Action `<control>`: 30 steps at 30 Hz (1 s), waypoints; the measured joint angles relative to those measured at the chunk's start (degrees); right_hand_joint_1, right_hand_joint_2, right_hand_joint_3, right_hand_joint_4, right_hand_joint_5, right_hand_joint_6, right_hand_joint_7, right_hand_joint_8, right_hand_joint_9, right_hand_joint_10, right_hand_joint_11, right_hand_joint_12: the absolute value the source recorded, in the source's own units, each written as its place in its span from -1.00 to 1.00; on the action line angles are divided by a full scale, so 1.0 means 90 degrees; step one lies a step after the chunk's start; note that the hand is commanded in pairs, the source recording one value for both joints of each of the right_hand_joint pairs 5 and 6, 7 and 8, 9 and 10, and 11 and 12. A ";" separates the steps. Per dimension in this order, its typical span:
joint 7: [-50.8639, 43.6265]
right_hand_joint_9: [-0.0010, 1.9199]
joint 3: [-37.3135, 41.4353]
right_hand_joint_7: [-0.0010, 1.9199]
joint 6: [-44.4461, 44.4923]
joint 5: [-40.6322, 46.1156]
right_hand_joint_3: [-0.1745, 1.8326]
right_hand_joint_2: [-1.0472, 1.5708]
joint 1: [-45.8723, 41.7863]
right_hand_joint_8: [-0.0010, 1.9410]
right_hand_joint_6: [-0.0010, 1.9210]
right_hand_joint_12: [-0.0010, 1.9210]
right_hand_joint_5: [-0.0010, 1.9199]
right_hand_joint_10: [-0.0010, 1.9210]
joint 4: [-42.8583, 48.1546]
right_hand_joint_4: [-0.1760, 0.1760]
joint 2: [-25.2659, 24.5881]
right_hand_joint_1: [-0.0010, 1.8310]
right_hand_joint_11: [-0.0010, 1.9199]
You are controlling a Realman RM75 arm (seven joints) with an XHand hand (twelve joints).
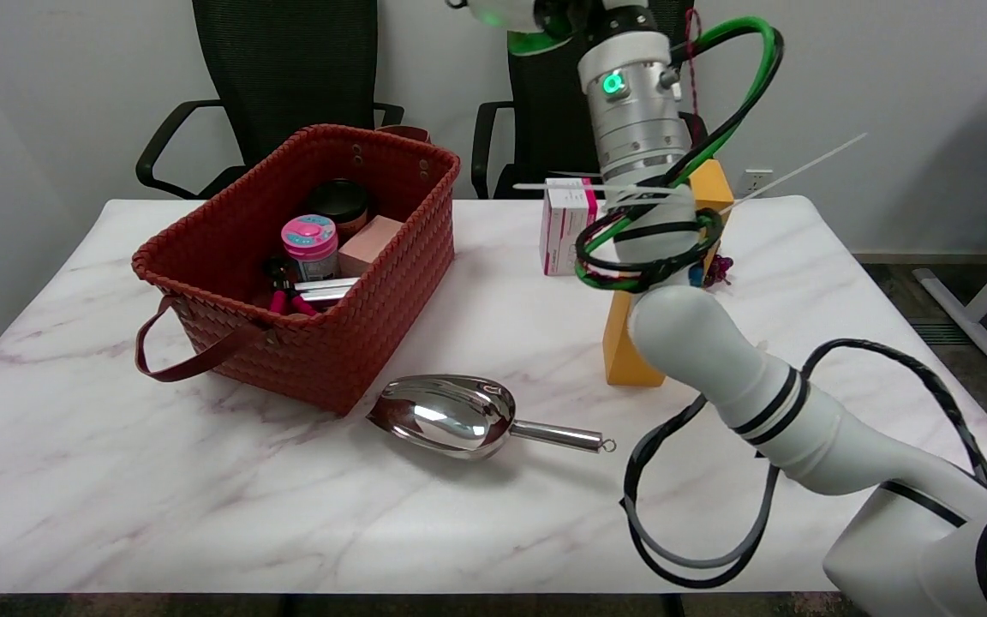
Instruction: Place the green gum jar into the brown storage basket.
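Marble table [202, 514], chairs behind. Brown storage basket [322, 343] sat at 9 o'clock. My right arm rose at 1 o'clock, its hand mostly out of frame, so finger state unknown. Green gum jar possibly held at top edge, unconfirmed.

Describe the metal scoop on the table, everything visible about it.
The scoop is shiny, mirror-like metal, with a deep rounded bowl and a thin round handle ending in a small ring. It lies on the marble table, bowl open upward and toward the basket, handle pointing right. It sits close to the basket's near corner; contact cannot be told. Nothing holds it.
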 measured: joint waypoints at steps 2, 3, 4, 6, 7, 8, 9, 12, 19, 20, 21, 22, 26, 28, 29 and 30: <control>-0.0062 0.66 -0.0066 0.66 -0.0016 0.0028 0.56 1.00 -0.0009 0.64 0.32 0.63 0.32 0.66 0.0023 0.00 -0.0065 0.28 0.63; -0.0087 0.66 -0.0098 0.66 -0.0019 0.0040 0.56 1.00 -0.0012 0.64 0.33 0.63 0.33 0.66 0.0029 0.00 -0.0098 0.28 0.63; -0.0115 0.66 -0.0136 0.66 -0.0024 0.0054 0.56 1.00 -0.0016 0.64 0.33 0.62 0.34 0.66 0.0032 0.00 -0.0137 0.28 0.63; -0.0156 0.66 -0.0197 0.66 -0.0036 0.0073 0.55 1.00 -0.0016 0.64 0.34 0.62 0.34 0.65 0.0027 0.00 -0.0207 0.28 0.62; -0.0178 0.65 -0.0231 0.66 -0.0042 0.0081 0.55 1.00 -0.0016 0.64 0.34 0.61 0.34 0.65 0.0009 0.00 -0.0249 0.28 0.61; -0.0196 0.65 -0.0260 0.66 -0.0046 0.0092 0.56 1.00 -0.0016 0.64 0.35 0.61 0.35 0.65 -0.0018 0.00 -0.0290 0.28 0.61; -0.0211 0.65 -0.0285 0.66 -0.0052 0.0099 0.57 1.00 -0.0014 0.64 0.35 0.61 0.35 0.65 -0.0049 0.00 -0.0328 0.28 0.61; -0.0248 0.64 -0.0361 0.66 -0.0081 0.0119 0.59 1.00 0.0019 0.64 0.35 0.60 0.35 0.64 -0.0181 0.00 -0.0451 0.27 0.60; -0.0292 0.63 -0.0580 0.65 -0.0156 0.0146 0.62 0.96 0.0203 0.63 0.34 0.58 0.34 0.62 -0.0745 0.00 -0.0788 0.28 0.58; -0.0290 0.62 -0.0613 0.65 -0.0167 0.0148 0.63 0.95 0.0240 0.63 0.34 0.58 0.34 0.62 -0.0849 0.00 -0.0842 0.28 0.58; -0.0281 0.62 -0.0646 0.65 -0.0179 0.0151 0.63 0.95 0.0274 0.63 0.34 0.57 0.34 0.62 -0.0952 0.00 -0.0895 0.29 0.57; -0.0262 0.62 -0.0682 0.65 -0.0194 0.0153 0.64 0.94 0.0313 0.63 0.34 0.57 0.34 0.62 -0.1074 0.00 -0.0957 0.29 0.57; -0.0114 0.61 -0.0805 0.64 -0.0265 0.0157 0.67 0.91 0.0477 0.62 0.34 0.56 0.34 0.61 -0.1566 0.00 -0.1205 0.30 0.56; -0.0016 0.60 -0.0860 0.63 -0.0300 0.0157 0.69 0.89 0.0556 0.61 0.34 0.56 0.34 0.60 -0.1817 0.00 -0.1327 0.31 0.56; 0.0050 0.60 -0.0893 0.63 -0.0320 0.0157 0.69 0.88 0.0606 0.61 0.34 0.55 0.34 0.60 -0.1970 0.00 -0.1402 0.31 0.55; 0.0109 0.59 -0.0921 0.62 -0.0336 0.0157 0.71 0.87 0.0651 0.61 0.34 0.55 0.34 0.59 -0.2103 0.00 -0.1468 0.32 0.55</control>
